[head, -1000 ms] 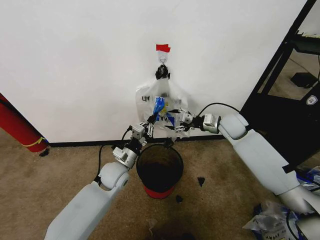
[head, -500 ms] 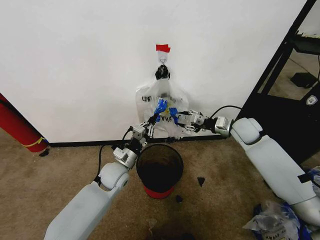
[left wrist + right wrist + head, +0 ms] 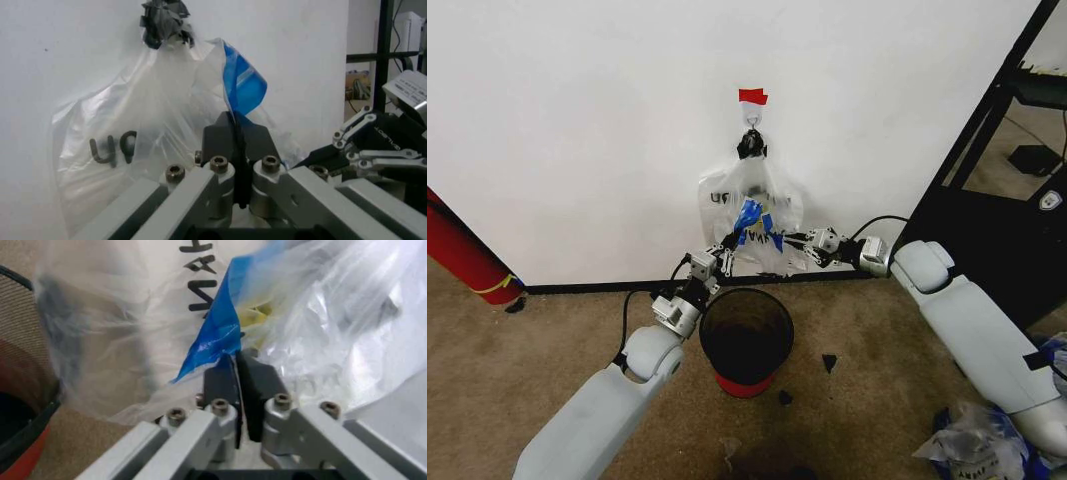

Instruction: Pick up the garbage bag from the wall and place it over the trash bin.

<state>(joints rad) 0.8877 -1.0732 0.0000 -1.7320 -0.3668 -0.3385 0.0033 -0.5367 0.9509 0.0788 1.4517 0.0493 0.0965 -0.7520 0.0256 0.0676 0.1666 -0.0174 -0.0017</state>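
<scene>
Plastic garbage bag [image 3: 749,218] hanging from hook [image 3: 752,118] on wall [image 3: 577,130], above trash bin [image 3: 746,338]; pinched on blue patches by closed left end effector [image 3: 726,243] and closed right end effector [image 3: 779,240].

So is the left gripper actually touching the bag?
Touching. The left wrist view shows the left gripper shut, with a blue patch of the bag pinched between its pads.
</scene>
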